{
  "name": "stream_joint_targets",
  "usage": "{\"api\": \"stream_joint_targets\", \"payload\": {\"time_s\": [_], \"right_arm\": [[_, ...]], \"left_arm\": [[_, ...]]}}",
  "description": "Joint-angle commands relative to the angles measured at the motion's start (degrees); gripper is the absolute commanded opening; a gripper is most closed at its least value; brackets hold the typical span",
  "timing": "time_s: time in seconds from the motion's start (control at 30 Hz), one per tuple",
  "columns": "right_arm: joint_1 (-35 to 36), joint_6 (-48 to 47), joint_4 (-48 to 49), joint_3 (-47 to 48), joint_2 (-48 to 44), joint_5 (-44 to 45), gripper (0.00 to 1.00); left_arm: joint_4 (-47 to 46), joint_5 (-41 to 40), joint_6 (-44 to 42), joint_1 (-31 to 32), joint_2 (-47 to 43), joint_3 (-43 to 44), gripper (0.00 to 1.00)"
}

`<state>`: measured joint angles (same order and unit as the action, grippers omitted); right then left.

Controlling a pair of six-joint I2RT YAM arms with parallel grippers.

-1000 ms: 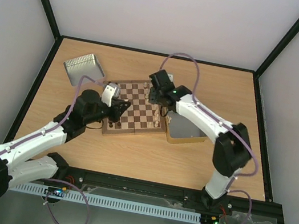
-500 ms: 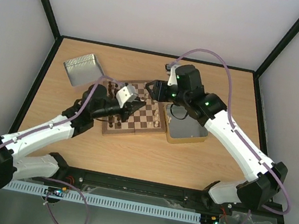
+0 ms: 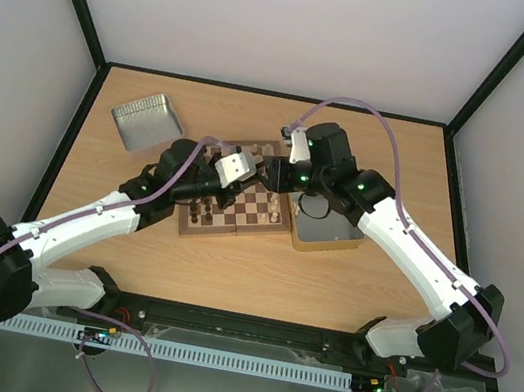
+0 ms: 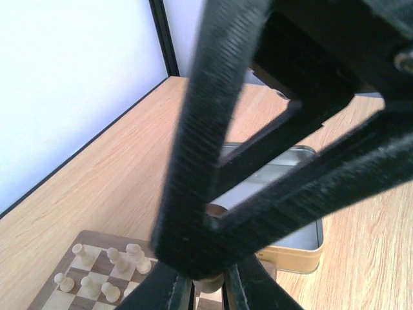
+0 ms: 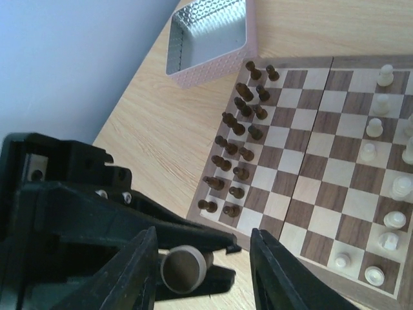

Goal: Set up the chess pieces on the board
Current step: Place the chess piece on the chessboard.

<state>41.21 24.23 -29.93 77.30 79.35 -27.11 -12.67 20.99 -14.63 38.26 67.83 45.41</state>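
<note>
**Mid-air meeting over the board.** A cream chess piece (image 5: 185,268) is held aloft over the board (image 5: 310,181), pinched base-outward in the left end effector (image 4: 206,284), whose fingers are pressed tight on it.

In the past second the left arm has shifted a little from the board's left half toward its middle. The right arm has swung its elbow out wide and turned back to face it. The right end effector (image 5: 203,239) now stands spread on either side of the piece without touching it. This looks like a handover, so that the right arm can seat the piece on its own side.

The other cream pieces (image 5: 381,123) stand along the board's right side in ranks that look unfinished. The dark pieces (image 5: 239,145) fill 2 files on the left.

A gold-walled tin (image 4: 290,255) sits just beside the board's right edge, and a silver tin (image 5: 213,74) lies off its far-left corner. The board's middle squares are bare. The surface (image 3: 346,292) offers open room toward the near edge and the far right.
</note>
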Motion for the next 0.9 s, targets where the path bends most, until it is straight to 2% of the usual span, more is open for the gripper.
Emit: {"api": "stream_joint_targets", "payload": {"time_s": [0.0, 0.07, 0.23, 0.33, 0.4, 0.47, 0.53, 0.63, 0.73, 0.87], "right_arm": [[0.08, 0.07, -0.2, -2.47, -2.63, -1.61, 0.37], [0.06, 0.32, 0.2, -3.3, -2.49, -1.82, 0.31], [0.08, 1.09, 0.77, -3.57, -1.49, -2.37, 0.23], [0.02, 2.61, 2.69, -4.07, -1.24, -1.39, 0.12], [0.07, 4.3, 4.81, -4.78, -1.44, 0.0, 0.07], [0.09, 6.45, 8.04, -6.12, -2.45, 1.48, 0.06], [0.01, 8.71, 12.38, -8.07, -4.02, 2.52, 0.06], [0.1, 13.2, 21.23, -11.9, -7.35, 4.11, 0.06], [0.08, 17.44, 30.52, -15.75, -11.21, 5.18, 0.06], [0.09, 23.28, 42.16, -19.2, -13.98, 3.05, 0.06]], "left_arm": [[-0.78, -0.91, -0.78, 0.29, 0.03, 1.77, 0.11], [-0.85, -0.88, -0.6, 0.24, -0.09, 1.83, 0.11], [-0.91, -0.36, -0.37, 0.24, -0.12, 2.1, 0.11], [-1.38, -0.16, -0.28, 0.25, -0.45, 1.84, 0.14], [-1.15, -0.48, 0.18, 0.24, -0.7, 1.94, 0.22], [-0.84, -2.44, 3.07, 0.24, -1.19, 2.11, 0.42], [-1.05, -5.47, 7.58, 0.24, -2.14, 1.7, 0.6], [-3.36, -6.09, 15.41, 0.0, -4.92, -1.11, 0.73], [-4.75, -4.42, 27.3, -0.84, -8.18, -2.99, 0.78], [-7.51, -0.57, 45.68, -2.86, -12.57, -3.17, 0.79]]}}
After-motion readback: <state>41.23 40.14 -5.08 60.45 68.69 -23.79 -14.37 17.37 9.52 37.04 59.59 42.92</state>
